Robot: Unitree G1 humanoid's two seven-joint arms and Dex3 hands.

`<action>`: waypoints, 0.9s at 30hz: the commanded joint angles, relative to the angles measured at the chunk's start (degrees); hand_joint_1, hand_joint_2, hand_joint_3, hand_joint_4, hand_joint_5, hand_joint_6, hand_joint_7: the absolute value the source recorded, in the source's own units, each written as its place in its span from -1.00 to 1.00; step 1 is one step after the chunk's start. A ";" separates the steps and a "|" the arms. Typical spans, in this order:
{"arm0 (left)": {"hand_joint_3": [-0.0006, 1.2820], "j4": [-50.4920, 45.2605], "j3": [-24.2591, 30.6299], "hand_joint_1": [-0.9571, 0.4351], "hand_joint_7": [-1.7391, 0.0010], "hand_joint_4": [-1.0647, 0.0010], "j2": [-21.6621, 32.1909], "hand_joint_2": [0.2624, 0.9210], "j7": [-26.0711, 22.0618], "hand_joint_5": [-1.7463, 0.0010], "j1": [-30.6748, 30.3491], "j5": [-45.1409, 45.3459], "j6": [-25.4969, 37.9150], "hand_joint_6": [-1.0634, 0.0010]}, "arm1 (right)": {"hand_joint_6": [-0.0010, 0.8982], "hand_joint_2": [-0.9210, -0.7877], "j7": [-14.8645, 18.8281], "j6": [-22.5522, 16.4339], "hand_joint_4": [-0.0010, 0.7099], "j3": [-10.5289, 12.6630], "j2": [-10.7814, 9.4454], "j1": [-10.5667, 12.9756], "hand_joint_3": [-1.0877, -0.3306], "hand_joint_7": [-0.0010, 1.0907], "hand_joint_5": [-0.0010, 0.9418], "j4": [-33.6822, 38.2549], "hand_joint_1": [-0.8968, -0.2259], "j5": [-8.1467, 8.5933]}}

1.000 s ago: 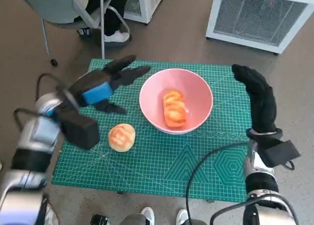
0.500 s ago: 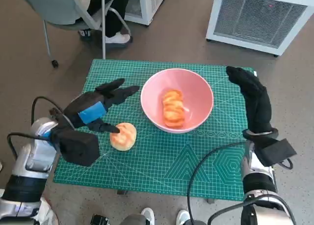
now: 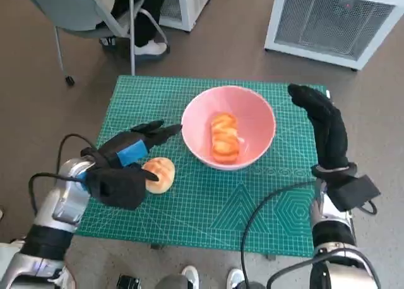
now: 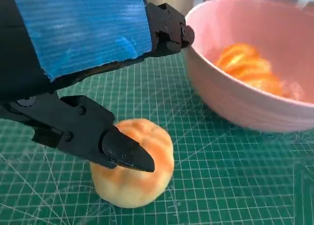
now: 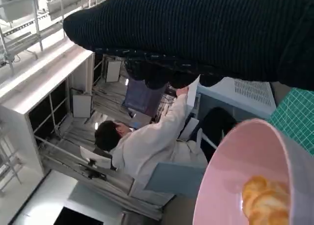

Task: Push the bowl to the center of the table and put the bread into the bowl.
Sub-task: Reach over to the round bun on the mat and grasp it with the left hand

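The left hand [image 3: 129, 153] had its fingers [image 4: 169, 28] spread over the round bread [image 3: 157, 174], thumb tip touching it. The pink bowl [image 3: 262, 115] (one bread piece inside) sat just beyond those fingertips; the right hand [image 3: 322, 125] stood beside it, its fingers extended.

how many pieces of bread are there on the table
2. One long bread lies inside the pink bowl. One round bread roll sits on the green mat beside the bowl, with the left hand over it. None seem hidden.

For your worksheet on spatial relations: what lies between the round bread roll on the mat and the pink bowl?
Only bare green cutting mat. In the left wrist view, the bread roll and the pink bowl stand apart, nothing between them.
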State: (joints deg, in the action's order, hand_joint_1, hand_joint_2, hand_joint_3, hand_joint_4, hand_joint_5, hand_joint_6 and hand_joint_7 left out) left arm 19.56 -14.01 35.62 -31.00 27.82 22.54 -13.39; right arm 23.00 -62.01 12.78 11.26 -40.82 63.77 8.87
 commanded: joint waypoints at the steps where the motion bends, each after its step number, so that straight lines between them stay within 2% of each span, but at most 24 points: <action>1: -0.99 4.07 -1.86 -0.06 0.99 0.70 -0.66 0.61 -1.79 0.99 1.43 0.72 0.72 0.46 | -0.26 -1.00 1.06 0.91 -0.01 0.18 0.56 0.72 -0.33 -0.89 -0.99 0.05 -0.14 0.71; 10: -1.00 11.66 -5.15 0.00 0.98 0.58 -1.97 0.61 -4.32 0.98 4.53 1.77 2.18 0.40 | -0.27 -1.00 1.68 0.57 -0.01 0.54 0.77 1.20 -0.31 -0.89 -0.99 -0.41 -0.19 0.80; 14: -1.00 12.94 -6.74 0.10 0.96 0.47 -2.20 0.61 -5.23 0.96 5.15 2.86 3.76 0.28 | -0.27 -1.00 1.72 0.69 -0.01 0.67 0.82 1.16 -0.30 -0.89 -0.99 -0.37 -0.20 0.80; 17: -1.00 13.77 -8.18 0.19 0.94 0.28 -2.30 0.62 -5.50 0.96 5.74 4.20 5.27 0.10 | -0.28 -1.00 1.59 0.62 -0.01 0.71 0.88 1.13 -0.30 -0.89 -0.99 -0.23 -0.19 0.67; 19: -0.99 13.74 -8.82 0.26 0.92 0.04 -2.24 0.65 -5.86 0.94 5.89 4.79 6.34 -0.08 | -0.28 -1.00 1.46 0.52 -0.01 0.71 0.93 1.14 -0.30 -0.89 -0.99 -0.14 -0.17 0.54; 23: -0.98 12.05 -9.26 0.31 0.88 -0.31 -1.80 0.71 -6.95 0.90 5.64 5.02 8.61 -0.31 | -0.28 -1.00 1.04 0.37 -0.01 0.65 0.93 1.15 -0.30 -0.89 -0.99 -0.11 -0.16 0.24; 27: -0.97 10.44 -9.27 0.34 0.84 -0.52 -1.55 0.78 -7.25 0.86 5.22 4.86 10.10 -0.47 | -0.28 -1.00 0.74 0.36 -0.01 0.60 0.83 1.13 -0.30 -0.88 -0.99 -0.06 -0.17 0.08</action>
State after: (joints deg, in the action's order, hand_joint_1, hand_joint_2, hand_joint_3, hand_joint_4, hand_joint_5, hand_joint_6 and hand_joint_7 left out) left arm 29.63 -21.59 33.80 -36.47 35.68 25.66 -5.26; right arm 23.96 -62.12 13.39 11.99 -40.81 63.26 8.86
